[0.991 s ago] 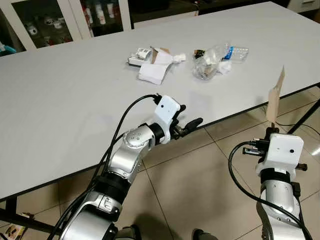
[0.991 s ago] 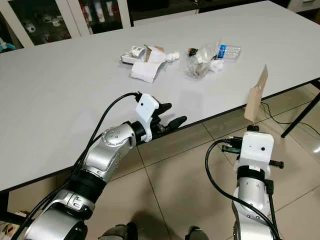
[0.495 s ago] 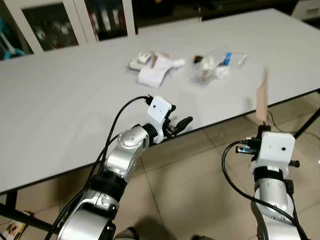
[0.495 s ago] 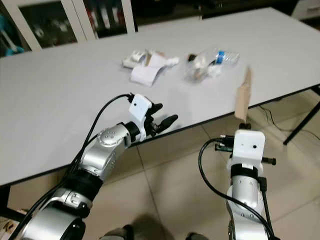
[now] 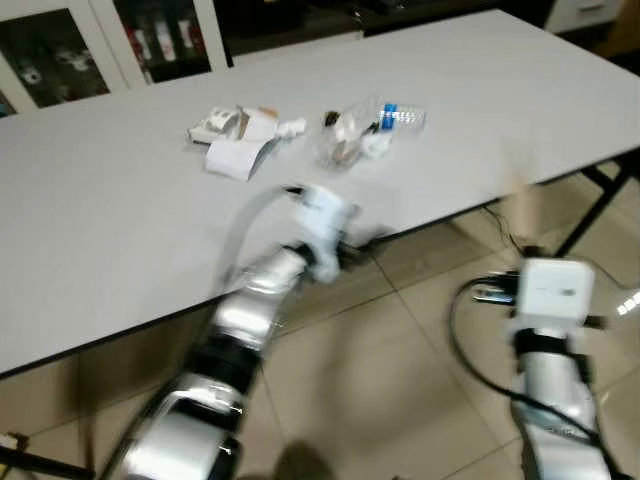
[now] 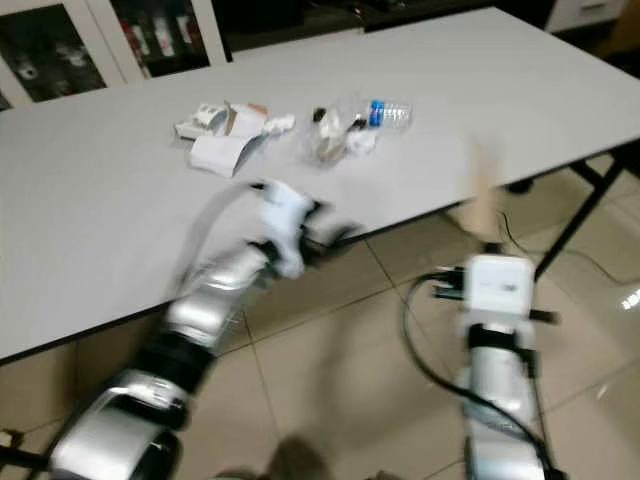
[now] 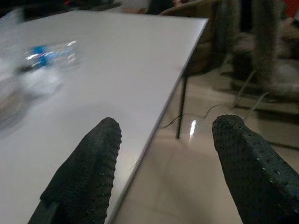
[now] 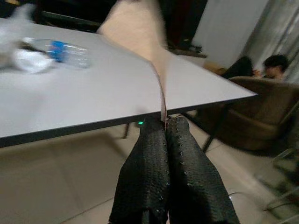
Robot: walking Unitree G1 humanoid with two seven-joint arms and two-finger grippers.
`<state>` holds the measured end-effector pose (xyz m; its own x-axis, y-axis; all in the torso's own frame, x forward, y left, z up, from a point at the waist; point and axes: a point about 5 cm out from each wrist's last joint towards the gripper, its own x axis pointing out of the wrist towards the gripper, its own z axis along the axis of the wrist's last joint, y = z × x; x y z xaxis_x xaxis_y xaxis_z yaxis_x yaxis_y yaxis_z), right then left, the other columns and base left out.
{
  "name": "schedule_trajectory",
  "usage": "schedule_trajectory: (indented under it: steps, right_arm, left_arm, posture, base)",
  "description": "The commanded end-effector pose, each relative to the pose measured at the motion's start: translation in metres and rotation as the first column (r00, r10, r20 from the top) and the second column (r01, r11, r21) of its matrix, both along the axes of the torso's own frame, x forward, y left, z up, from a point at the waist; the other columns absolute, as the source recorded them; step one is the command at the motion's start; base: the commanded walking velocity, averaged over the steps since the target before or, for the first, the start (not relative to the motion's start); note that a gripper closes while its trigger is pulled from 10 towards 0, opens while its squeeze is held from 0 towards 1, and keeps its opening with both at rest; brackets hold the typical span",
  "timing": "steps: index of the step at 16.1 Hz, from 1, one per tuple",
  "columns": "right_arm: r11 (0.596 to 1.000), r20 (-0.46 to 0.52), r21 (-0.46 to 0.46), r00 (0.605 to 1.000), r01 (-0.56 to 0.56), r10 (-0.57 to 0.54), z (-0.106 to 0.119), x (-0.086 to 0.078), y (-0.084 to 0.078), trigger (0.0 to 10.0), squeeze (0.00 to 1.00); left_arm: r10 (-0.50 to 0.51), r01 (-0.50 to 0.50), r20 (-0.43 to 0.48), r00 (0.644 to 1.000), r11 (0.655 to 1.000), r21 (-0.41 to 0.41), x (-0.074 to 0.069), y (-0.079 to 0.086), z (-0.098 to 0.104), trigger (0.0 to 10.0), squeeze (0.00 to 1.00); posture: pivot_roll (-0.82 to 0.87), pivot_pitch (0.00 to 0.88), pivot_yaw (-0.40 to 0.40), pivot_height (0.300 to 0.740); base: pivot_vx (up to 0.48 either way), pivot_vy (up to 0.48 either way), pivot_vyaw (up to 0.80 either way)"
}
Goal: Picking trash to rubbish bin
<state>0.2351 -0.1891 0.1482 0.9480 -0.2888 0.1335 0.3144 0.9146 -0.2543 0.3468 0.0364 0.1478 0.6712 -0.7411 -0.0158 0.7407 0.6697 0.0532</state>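
Right gripper (image 8: 163, 125) jaws pressed together, pinching a brown paper scrap (image 8: 140, 32), held upright off the table (image 5: 120, 210) edge. Left gripper (image 7: 163, 154) jaws spread, empty, at the table edge. One piece in hand; paper pile (image 5: 240, 140) and plastic bottle (image 5: 400, 117) with wrappers remain on table. Can't see a bin; views blurred.

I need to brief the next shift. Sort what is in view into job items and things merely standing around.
Job items:
brown paper piece, clamped in the right gripper
plastic bottle
crumpled wrappers
white paper and cartons
left gripper, jaws open

Standing around:
table
glass cabinet
armchair
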Motion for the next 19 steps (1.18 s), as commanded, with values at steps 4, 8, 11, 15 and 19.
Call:
schedule_trajectory:
  steps: [4,8,11,15,19]
  right_arm:
    - [1.000,0.022,0.000,1.000,-0.020,0.020,0.0065,0.0027,0.0060,10.0,0.00]
    - [1.000,0.032,-0.001,0.999,-0.023,0.023,0.0091,0.0038,0.0055,10.0,0.00]
    - [1.000,0.030,-0.010,0.999,-0.025,0.025,0.0097,0.0042,0.0052,10.0,0.00]
    - [0.999,0.024,-0.019,0.999,-0.032,0.033,0.0090,0.0052,0.0055,10.0,0.00]
    - [0.999,0.019,-0.020,0.999,-0.038,0.039,0.0088,0.0058,0.0070,10.0,0.00]
  left_arm:
    - [0.038,-0.038,0.012,0.999,0.999,0.023,0.0062,0.0114,0.0013,10.0,0.00]
    - [0.054,-0.054,0.012,0.998,0.998,0.032,0.0080,0.0135,0.0005,10.0,0.00]
    - [0.060,-0.060,0.012,0.998,0.998,0.034,0.0090,0.0135,0.0002,10.0,0.00]
    - [0.067,-0.067,0.012,0.998,0.997,0.036,0.0098,0.0131,0.0000,10.0,0.00]
    - [0.073,-0.074,0.013,0.997,0.997,0.038,0.0111,0.0143,0.0000,10.0,0.00]
  posture:
    - [0.10,0.110,0.054,0.740]
    - [0.10,0.110,0.053,0.740]
    - [0.10,0.108,0.052,0.740]
    - [0.10,0.105,0.050,0.740]
    - [0.10,0.105,0.050,0.740]
  base:
    - [0.271,-0.393,0.00]
    - [0.275,-0.389,0.00]
    - [0.277,-0.387,0.00]
    - [0.279,-0.388,0.58]
    - [0.289,-0.380,0.80]
